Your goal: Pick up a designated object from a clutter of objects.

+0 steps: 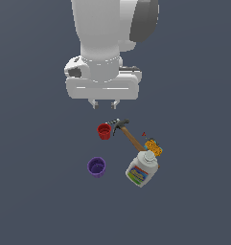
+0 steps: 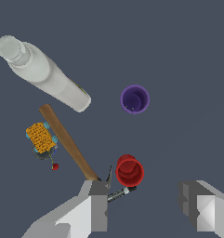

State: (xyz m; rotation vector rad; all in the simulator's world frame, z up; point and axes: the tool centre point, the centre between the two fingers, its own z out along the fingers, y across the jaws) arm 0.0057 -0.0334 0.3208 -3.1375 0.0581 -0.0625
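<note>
The small purple cup (image 1: 96, 167) stands upright on the dark floor, nearest the camera in the exterior view; it also shows in the wrist view (image 2: 135, 99), open end up. My gripper (image 1: 104, 103) hangs open and empty high above the clutter, farther back than the purple cup and roughly over the red cup. In the wrist view its two fingers (image 2: 97, 204) stand wide apart with nothing between them. The smaller red cup (image 1: 104, 131) (image 2: 129, 170) stands beside the hammer head.
A wooden-handled hammer (image 1: 129, 135) (image 2: 67, 142) lies between the red cup and a white labelled bottle (image 1: 143, 169) (image 2: 43, 74) standing upright. A small orange-yellow block (image 1: 154, 147) (image 2: 40, 137) sits by the hammer handle, a tiny red speck near it.
</note>
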